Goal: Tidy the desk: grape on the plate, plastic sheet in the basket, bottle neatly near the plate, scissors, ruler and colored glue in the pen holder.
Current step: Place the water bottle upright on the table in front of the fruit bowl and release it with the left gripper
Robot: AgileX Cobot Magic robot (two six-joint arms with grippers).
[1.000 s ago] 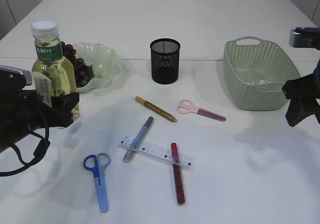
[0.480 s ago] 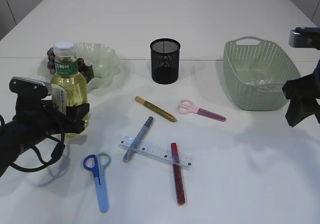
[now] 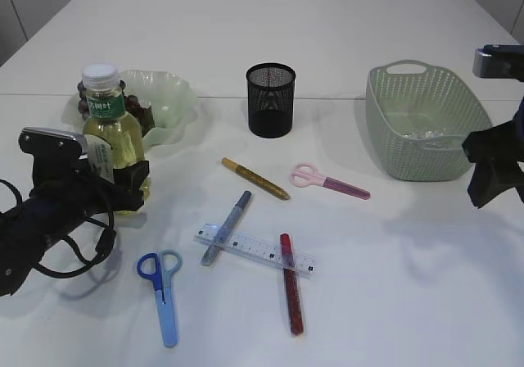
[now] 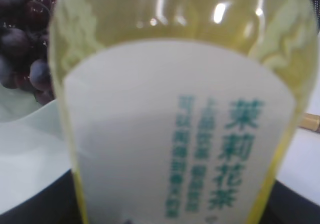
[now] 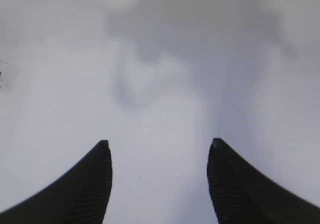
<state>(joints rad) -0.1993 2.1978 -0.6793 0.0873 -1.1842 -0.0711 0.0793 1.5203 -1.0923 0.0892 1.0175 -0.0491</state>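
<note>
My left gripper (image 3: 121,183) is shut on the lower body of the bottle (image 3: 112,133), which has yellow liquid, a white cap and a white label. The bottle stands upright just in front-left of the pale green plate (image 3: 169,97). It fills the left wrist view (image 4: 175,109). Dark grapes (image 3: 144,111) lie on the plate, also in the left wrist view (image 4: 20,39). The black mesh pen holder (image 3: 270,99) stands at centre back. The green basket (image 3: 385,129) holds the clear plastic sheet (image 3: 419,129). My right gripper (image 5: 160,146) is open and empty over bare table at the right edge (image 3: 490,174).
On the table lie a gold glue pen (image 3: 255,178), pink scissors (image 3: 305,174) with a purple blade cover (image 3: 348,189), a clear ruler (image 3: 254,250) over a silver-blue glue pen (image 3: 227,228) and a red glue pen (image 3: 291,285), and blue scissors (image 3: 164,289).
My left gripper carried the bottle rightward and farther from the camera, then a little back left toward the plate. The right arm has not moved.
</note>
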